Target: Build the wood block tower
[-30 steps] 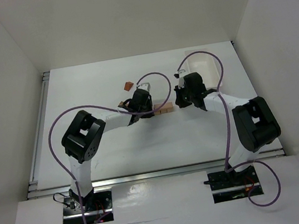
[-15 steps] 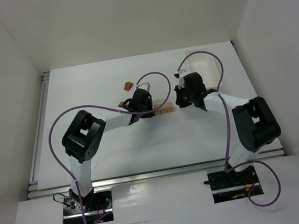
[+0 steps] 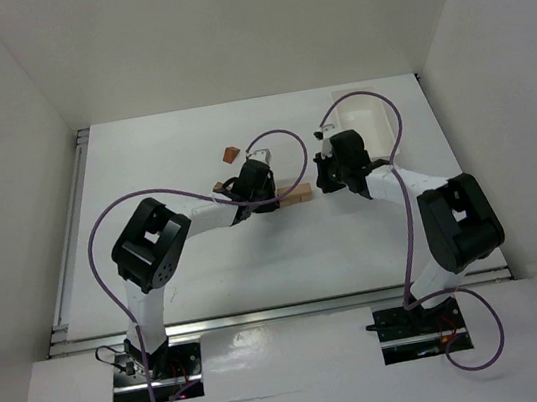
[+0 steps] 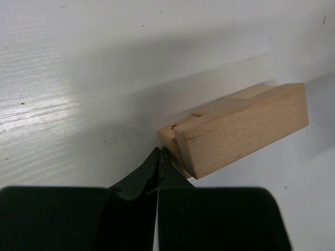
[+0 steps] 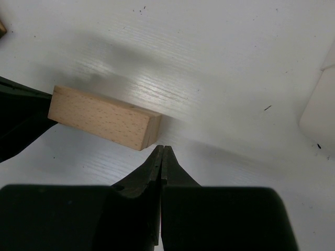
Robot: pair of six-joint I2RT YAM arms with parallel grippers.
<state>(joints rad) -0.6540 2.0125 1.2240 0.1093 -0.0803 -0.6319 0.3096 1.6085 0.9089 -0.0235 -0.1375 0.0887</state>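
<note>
Closing in from both sides, the left gripper and right gripper flank the wood block tower at the middle of the table. The tower's top block sits more skewed than a second ago.

Left wrist: jaws pressed together and empty, tips at the lower block.

Right wrist: jaws also together, just beside the top block's end.

Squaring the stack looks to be the step in hand.

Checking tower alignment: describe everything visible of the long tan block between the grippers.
The long block is pale, speckled-grain wood, a plain sharp-edged rectangular bar. It lies flat over the white table with other tan blocks against it; it rests on top of them. The left gripper and right gripper, both shut, each point at one end; contact is unclear.
</note>
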